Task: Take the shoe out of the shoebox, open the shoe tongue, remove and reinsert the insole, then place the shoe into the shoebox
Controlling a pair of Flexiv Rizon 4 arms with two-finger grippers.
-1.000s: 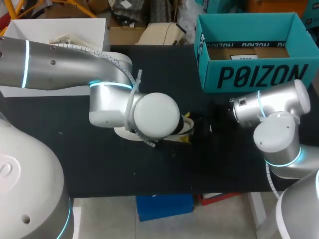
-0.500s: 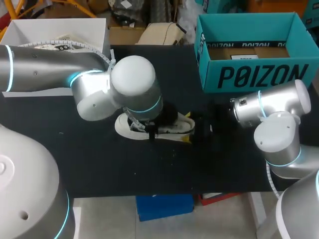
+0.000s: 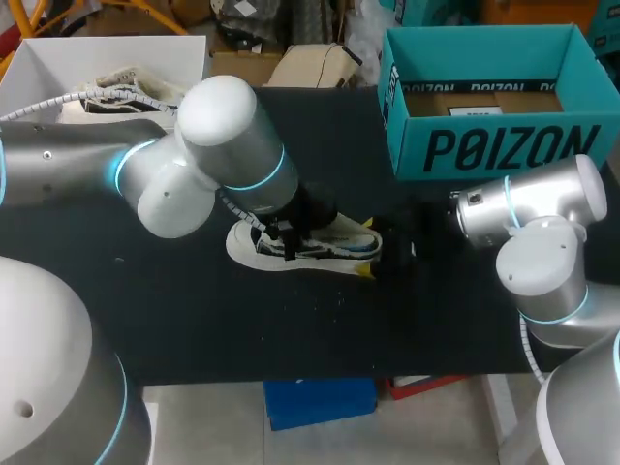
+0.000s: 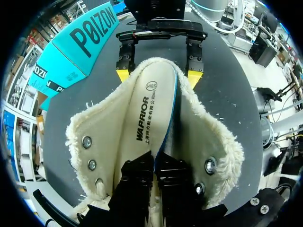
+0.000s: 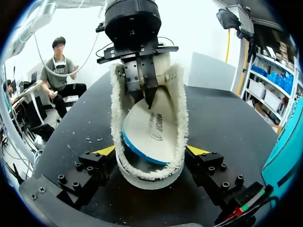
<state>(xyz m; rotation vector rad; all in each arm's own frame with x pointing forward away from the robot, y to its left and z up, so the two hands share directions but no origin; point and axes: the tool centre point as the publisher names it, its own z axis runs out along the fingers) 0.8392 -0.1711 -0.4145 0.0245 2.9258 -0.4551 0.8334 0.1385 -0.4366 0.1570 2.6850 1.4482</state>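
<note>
Insole (image 4: pixel 150 106) is nipped in the narrow left jaws, likely to draw it out of the fleece-lined shoe (image 3: pixel 339 242), whose far end the right jaws clasp from both sides to steady it. That shoe lies mid-frame on the worktop (image 3: pixel 194 310), lower left of the shoebox (image 3: pixel 484 145).

Seen from above, the left arm (image 3: pixel 232 155) hides the middle of the shoe (image 3: pixel 337 244).

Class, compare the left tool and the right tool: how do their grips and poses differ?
The left tool pinches the insole with fingers nearly together; the right tool spans the whole shoe with fingers wide apart. The left tool points down from above; the right tool lies low along the table. Both are shut on something.
</note>
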